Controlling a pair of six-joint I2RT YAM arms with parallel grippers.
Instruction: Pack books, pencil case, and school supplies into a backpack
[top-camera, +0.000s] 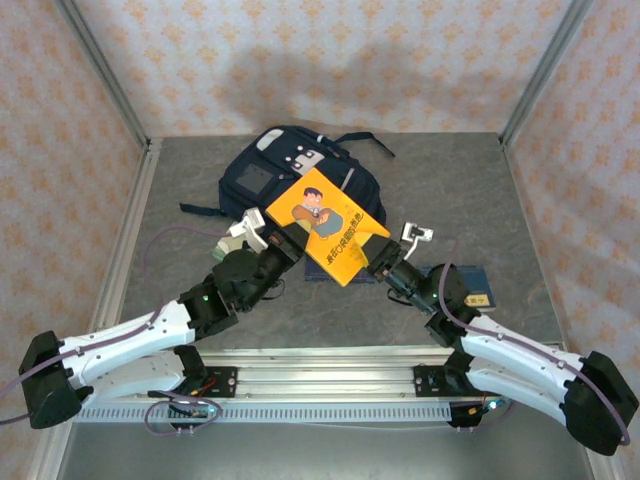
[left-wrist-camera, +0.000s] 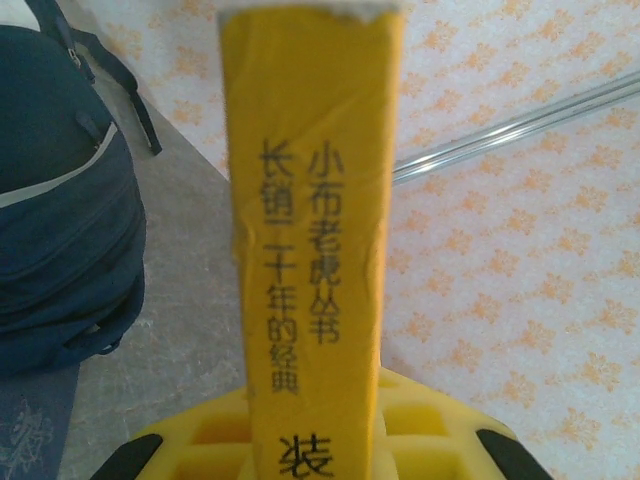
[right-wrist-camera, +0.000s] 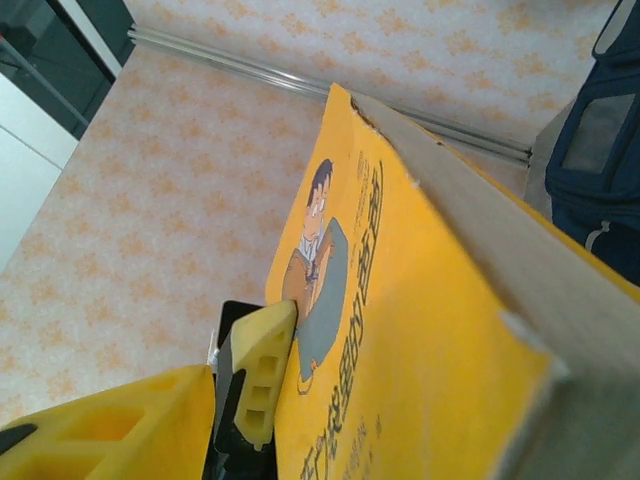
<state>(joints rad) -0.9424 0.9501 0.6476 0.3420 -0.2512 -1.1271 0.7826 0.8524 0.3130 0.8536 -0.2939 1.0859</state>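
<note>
Orange-yellow book (top-camera: 329, 231): thick, with a broad spine, cover printed with a cartoon figure and dark characters. Held up above the table (top-camera: 180, 190), tilted like a diamond, between the two arms at mid-table. It overlaps the near right part of the backpack as seen from above.

Left gripper (top-camera: 285, 237): at the book's left corner. In the left wrist view the book's edge (left-wrist-camera: 312, 250) rises upright from between the yellow fingers (left-wrist-camera: 200, 440), which stand close on either side of it; the jaws are drawn in narrow on the book.

Right gripper (top-camera: 380, 258): at the book's near right edge. In the right wrist view one yellow finger (right-wrist-camera: 262, 365) lies against the printed cover (right-wrist-camera: 400, 340). The other finger is hidden behind the book, so whether the jaws pinch it or stand off cannot be told.

Backpack (top-camera: 290, 170): large, navy blue, with white-grey pocket patches and dark straps. Lies on the far middle of the table, straps trailing to the left and far right. Its blue fabric and a pale stripe show at the left of the left wrist view (left-wrist-camera: 60, 200), and one corner at the right edge of the right wrist view (right-wrist-camera: 600, 150).

Navy blue book (top-camera: 468, 285): flat on the table at the right, just beside the right arm, partly covered by it. A small yellow mark shows on its cover.

Table: grey, mottled surface, fenced by metal rails and pale walls with an orange floral pattern.
</note>
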